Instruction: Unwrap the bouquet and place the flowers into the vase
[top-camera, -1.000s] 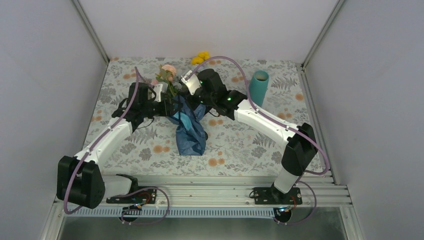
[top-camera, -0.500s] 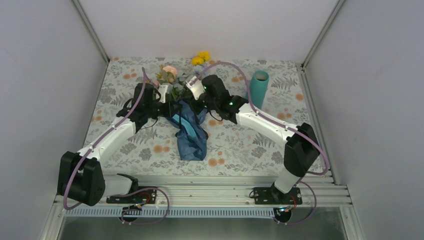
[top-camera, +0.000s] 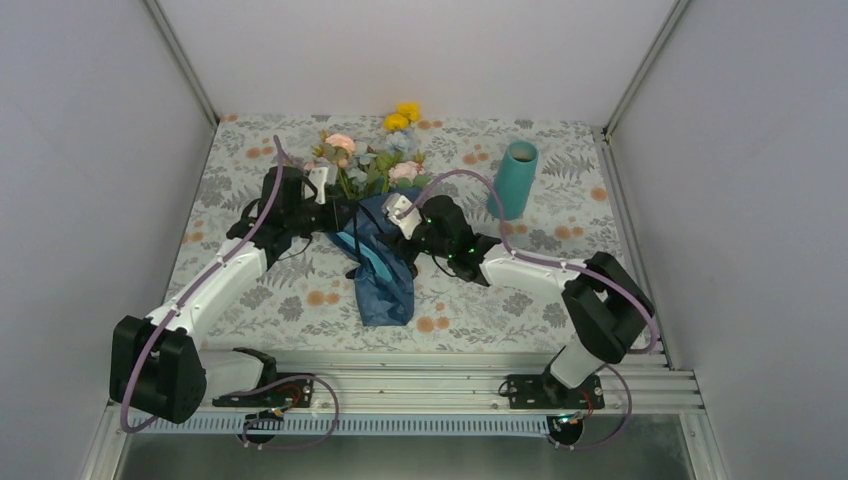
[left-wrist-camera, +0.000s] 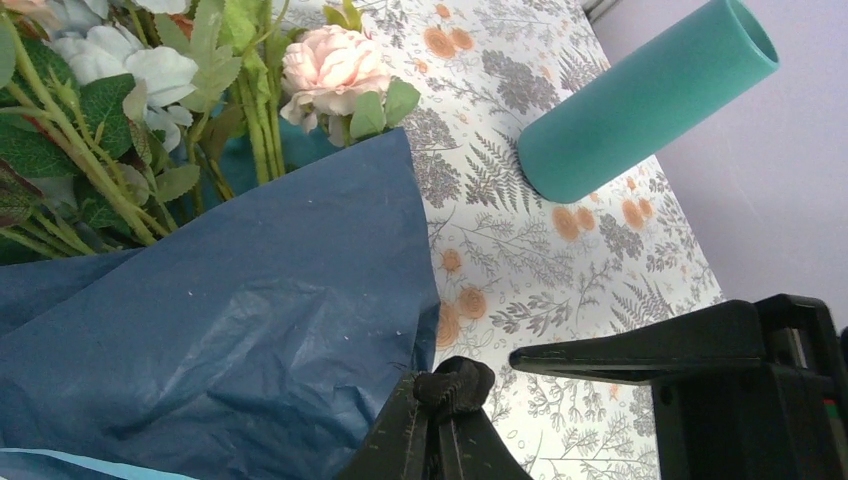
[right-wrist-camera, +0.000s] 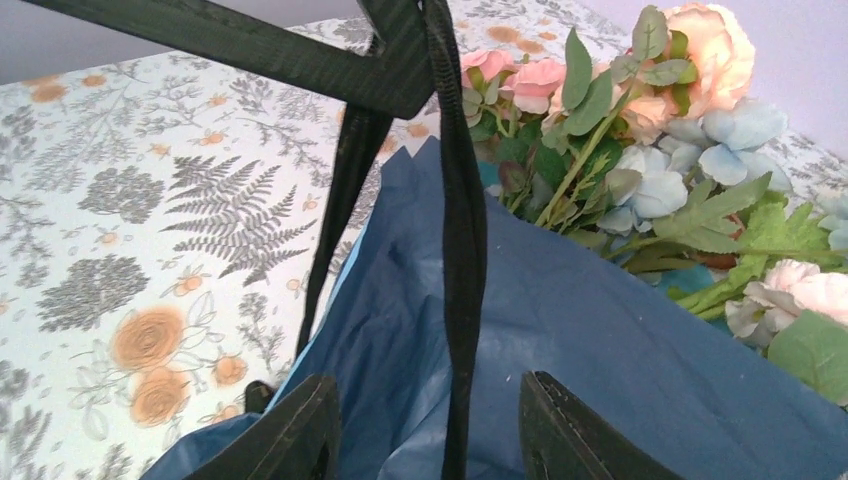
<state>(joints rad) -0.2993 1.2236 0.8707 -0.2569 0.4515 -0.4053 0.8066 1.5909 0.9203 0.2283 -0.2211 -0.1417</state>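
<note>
The bouquet lies mid-table, its flowers (top-camera: 375, 165) fanned toward the back and its crinkled blue paper (top-camera: 385, 280) trailing toward the front. My left gripper (top-camera: 348, 212) is shut on the knotted end of a black ribbon (left-wrist-camera: 458, 385) at the paper's edge (left-wrist-camera: 220, 330). A strand of that ribbon (right-wrist-camera: 462, 250) hangs between the spread fingers of my right gripper (right-wrist-camera: 430, 410), which is open over the paper (right-wrist-camera: 600, 350) just right of the stems (top-camera: 385, 228). Pink and pale-blue blooms (right-wrist-camera: 640, 110) lie beyond it. The teal vase (top-camera: 517, 175) stands upright at the back right, apart from both grippers.
Yellow blooms (top-camera: 400, 115) lie at the back edge of the floral tablecloth (top-camera: 250, 150). White walls enclose the table on three sides. A metal rail (top-camera: 420, 385) carrying the arm bases runs along the front. The right gripper's finger (left-wrist-camera: 640, 345) shows in the left wrist view.
My left gripper closed on the ribbon. My right gripper opened and drew back from over the flowers toward the near side, uncovering the blooms.
</note>
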